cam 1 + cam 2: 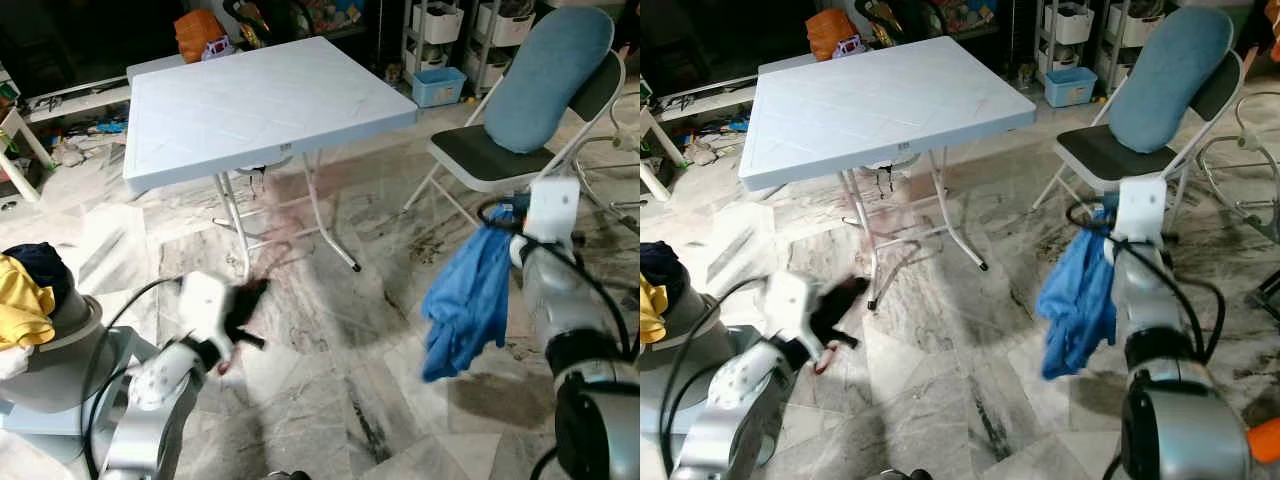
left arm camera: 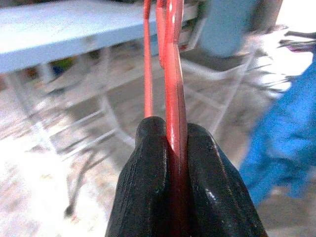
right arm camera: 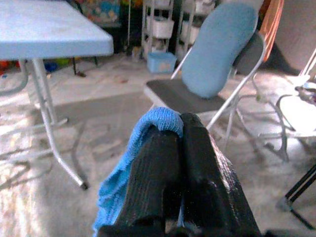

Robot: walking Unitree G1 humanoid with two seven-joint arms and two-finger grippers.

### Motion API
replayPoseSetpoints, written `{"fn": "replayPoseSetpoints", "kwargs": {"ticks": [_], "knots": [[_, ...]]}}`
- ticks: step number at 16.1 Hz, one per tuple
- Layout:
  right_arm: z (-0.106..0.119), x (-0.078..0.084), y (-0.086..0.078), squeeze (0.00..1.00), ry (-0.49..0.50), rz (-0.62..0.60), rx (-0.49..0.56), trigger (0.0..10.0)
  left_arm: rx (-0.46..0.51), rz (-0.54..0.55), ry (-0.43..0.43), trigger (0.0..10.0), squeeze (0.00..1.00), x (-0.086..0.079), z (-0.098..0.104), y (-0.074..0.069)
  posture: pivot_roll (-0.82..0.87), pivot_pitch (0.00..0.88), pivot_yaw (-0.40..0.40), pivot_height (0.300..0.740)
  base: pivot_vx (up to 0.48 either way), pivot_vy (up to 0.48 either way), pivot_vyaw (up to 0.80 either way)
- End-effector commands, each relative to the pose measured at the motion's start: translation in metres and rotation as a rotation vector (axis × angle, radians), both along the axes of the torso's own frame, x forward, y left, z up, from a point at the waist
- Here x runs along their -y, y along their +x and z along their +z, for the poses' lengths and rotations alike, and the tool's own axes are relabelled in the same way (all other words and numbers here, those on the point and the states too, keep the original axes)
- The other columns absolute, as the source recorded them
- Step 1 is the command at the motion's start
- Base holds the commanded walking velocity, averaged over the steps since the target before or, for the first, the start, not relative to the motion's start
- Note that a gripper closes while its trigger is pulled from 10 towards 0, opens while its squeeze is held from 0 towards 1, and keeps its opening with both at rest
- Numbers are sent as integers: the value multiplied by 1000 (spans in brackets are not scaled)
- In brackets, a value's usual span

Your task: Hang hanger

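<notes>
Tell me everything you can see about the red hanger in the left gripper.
The red hanger looks like glossy thin plastic, seen edge-on. The left gripper is shut on it, black fingers pressing both sides. Two thin red bars rise from the grip toward the white table. Its hook and full shape cannot be made out. In the left eye view the gripper is blurred, low over the marble floor.

You have one red plastic hanger, pinched in the left gripper at seven o'clock, and one blue knitted cloth, clamped in the right gripper at four o'clock. One pale blue folding table stands at twelve o'clock. One folding chair with a blue cushion sits at two o'clock. One grey basket of laundry rests at eight o'clock, and two white storage racks stand at one o'clock.
</notes>
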State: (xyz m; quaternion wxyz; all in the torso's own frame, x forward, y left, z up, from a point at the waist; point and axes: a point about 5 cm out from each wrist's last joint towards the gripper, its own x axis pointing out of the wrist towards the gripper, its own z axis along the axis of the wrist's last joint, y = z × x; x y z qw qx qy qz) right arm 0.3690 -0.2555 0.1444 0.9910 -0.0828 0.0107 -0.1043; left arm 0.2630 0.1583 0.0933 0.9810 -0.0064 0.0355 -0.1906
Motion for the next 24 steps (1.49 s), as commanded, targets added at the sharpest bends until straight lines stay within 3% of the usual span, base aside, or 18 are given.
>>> {"fn": "replayPoseSetpoints", "kwargs": {"ticks": [1, 2, 3, 5, 9, 13, 14, 15, 18, 24], "knots": [[9, -11, 2, 0, 20, 63, 54, 0, -2, 149, 77, 10000, 0, -8, -3, 0, -71, 0, 91, 740, 0, 0, 0], [7, -15, 1, 0, 27, 85, 55, 0, 4, 214, 115, 10000, 0, -11, -4, 0, -71, 0, 91, 740, 0, 0, 0], [4, -23, -1, 0, 34, 124, 61, 0, 13, 288, 236, 10000, 0, -18, -5, 2, -56, 0, 84, 740, 0, 0, 0], [0, -33, -2, 0, 40, 168, 55, 0, 38, 325, 288, 10000, 0, -27, 1, 9, -42, 0, 77, 740, 0, 0, 0], [-11, -49, -9, 0, 62, 217, 42, 0, -22, 280, 186, 10000, 0, -17, -6, 10, -39, 0, 72, 740, 0, 0, 0], [-17, -63, -22, 0, 102, 237, 65, 4863, -12, 310, 89, 10000, 0, 0, -8, 4, -51, 0, 95, 740, 67, 0, 0], [-17, -65, -23, 0, 114, 239, 70, 10000, -12, 328, 77, 10000, 0, -2, -7, 5, -53, 0, 99, 740, 289, 0, 0], [-15, -67, -26, 0, 118, 243, 85, 10000, -9, 384, 67, 10000, 0, -12, -6, 6, -53, 0, 103, 740, 330, 0, 0], [-13, -72, -33, 0, 126, 266, 95, 10000, -8, 425, 49, 10000, 0, -19, -5, 2, -57, 0, 109, 740, 331, 0, 0], [-4, -86, -39, 0, 146, 317, 102, 10000, 2, 441, 19, 10000, 0, -15, -3, 0, -62, 0, 109, 740, 358, 0, 72]]}}
